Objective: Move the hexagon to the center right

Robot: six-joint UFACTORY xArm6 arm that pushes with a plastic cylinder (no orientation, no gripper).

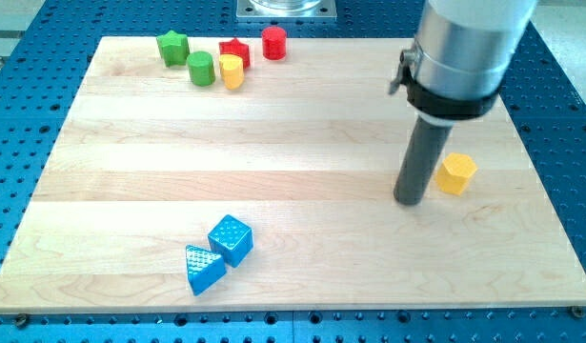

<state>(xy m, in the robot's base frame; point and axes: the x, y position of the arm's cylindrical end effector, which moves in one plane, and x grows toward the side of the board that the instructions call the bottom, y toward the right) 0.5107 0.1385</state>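
The yellow hexagon block (455,174) lies on the wooden board (293,219) at the view's right, about mid-height. My tip (408,201) rests on the board just to the left of the hexagon and a little below it, with a small gap between them. The dark rod rises from the tip to the grey arm housing near the view's top right.
At the view's top left stand a green star (172,47), a green cylinder (200,69), a yellow heart (232,71), a red star (236,50) and a red cylinder (273,43). A blue cube (230,238) and a blue triangle (202,269) touch near the bottom left.
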